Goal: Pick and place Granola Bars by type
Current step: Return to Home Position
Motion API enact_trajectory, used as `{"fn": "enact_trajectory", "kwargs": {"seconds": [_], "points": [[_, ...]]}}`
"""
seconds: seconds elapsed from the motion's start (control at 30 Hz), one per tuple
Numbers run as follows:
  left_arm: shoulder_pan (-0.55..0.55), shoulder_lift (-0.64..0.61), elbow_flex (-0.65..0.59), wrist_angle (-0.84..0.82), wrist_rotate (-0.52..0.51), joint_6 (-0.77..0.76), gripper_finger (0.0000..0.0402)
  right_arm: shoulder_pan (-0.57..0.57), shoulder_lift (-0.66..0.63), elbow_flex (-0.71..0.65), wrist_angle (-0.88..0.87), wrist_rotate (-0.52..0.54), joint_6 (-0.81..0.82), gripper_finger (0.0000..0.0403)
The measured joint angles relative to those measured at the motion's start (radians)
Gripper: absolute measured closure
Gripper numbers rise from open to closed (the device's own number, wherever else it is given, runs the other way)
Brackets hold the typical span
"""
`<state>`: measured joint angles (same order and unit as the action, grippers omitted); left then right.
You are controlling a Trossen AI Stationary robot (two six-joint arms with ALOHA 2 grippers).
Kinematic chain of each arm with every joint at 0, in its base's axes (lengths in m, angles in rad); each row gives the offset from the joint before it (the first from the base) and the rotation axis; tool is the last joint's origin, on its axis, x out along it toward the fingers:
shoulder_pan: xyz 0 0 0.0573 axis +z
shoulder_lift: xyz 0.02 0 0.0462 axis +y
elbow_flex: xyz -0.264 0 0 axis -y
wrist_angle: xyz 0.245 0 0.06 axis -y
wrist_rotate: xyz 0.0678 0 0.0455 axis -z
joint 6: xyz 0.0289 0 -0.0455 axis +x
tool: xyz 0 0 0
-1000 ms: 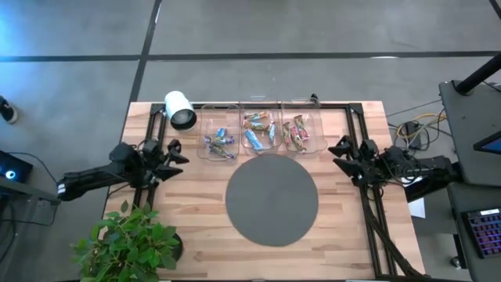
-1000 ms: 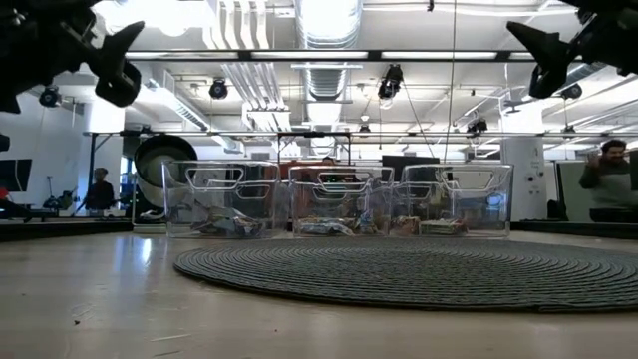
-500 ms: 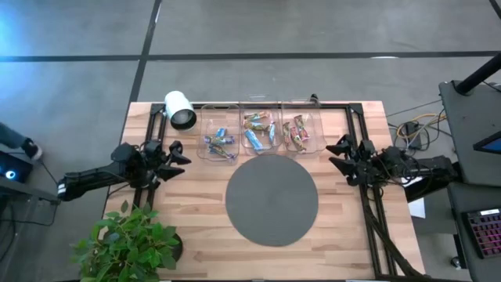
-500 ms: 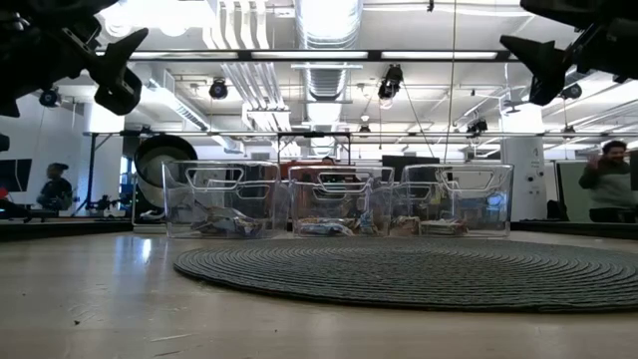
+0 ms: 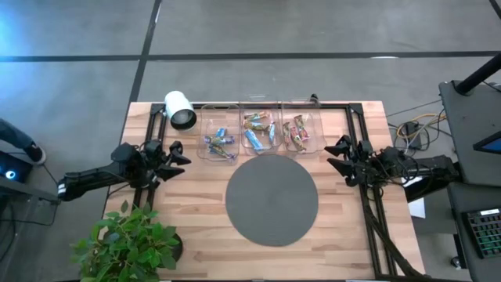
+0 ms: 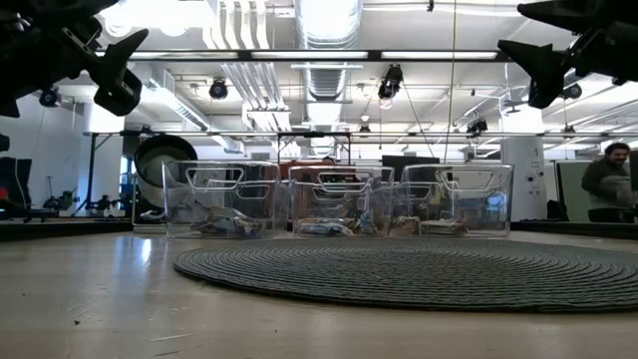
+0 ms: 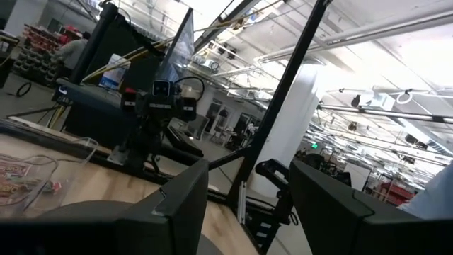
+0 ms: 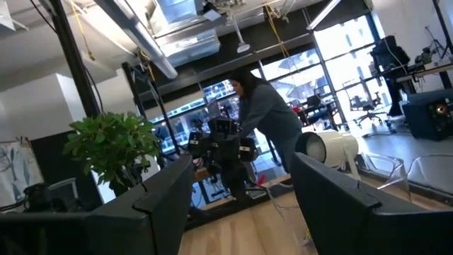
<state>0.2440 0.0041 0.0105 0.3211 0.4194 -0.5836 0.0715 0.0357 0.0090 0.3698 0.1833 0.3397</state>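
Observation:
The granola bars lie inside three clear bins at the table's far side: bluish ones in the left bin (image 5: 218, 142), mixed tan and blue ones in the middle bin (image 5: 260, 131), reddish-tan ones in the right bin (image 5: 295, 132). My left gripper (image 5: 177, 154) hovers open at the table's left edge, high above the wood. My right gripper (image 5: 338, 154) hovers open at the right edge, equally high. Both point toward the table's middle with nothing between their fingers, as the wrist views (image 7: 248, 205) (image 8: 244, 202) show.
A round dark grey mat (image 5: 272, 199) lies in the table's middle. A white cylinder lamp (image 5: 180, 109) stands at the far left corner, a potted plant (image 5: 129, 243) at the near left. A black frame rail (image 5: 368, 196) runs along the right edge. People show beyond the table.

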Motion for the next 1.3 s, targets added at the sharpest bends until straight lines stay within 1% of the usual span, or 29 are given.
{"fn": "enact_trajectory", "kwargs": {"seconds": [1.3], "points": [[0.000,0.014,0.000,-0.002,0.001,0.000,0.0219,-0.001,0.005,0.000,0.001,0.000,0.000,0.0177]]}}
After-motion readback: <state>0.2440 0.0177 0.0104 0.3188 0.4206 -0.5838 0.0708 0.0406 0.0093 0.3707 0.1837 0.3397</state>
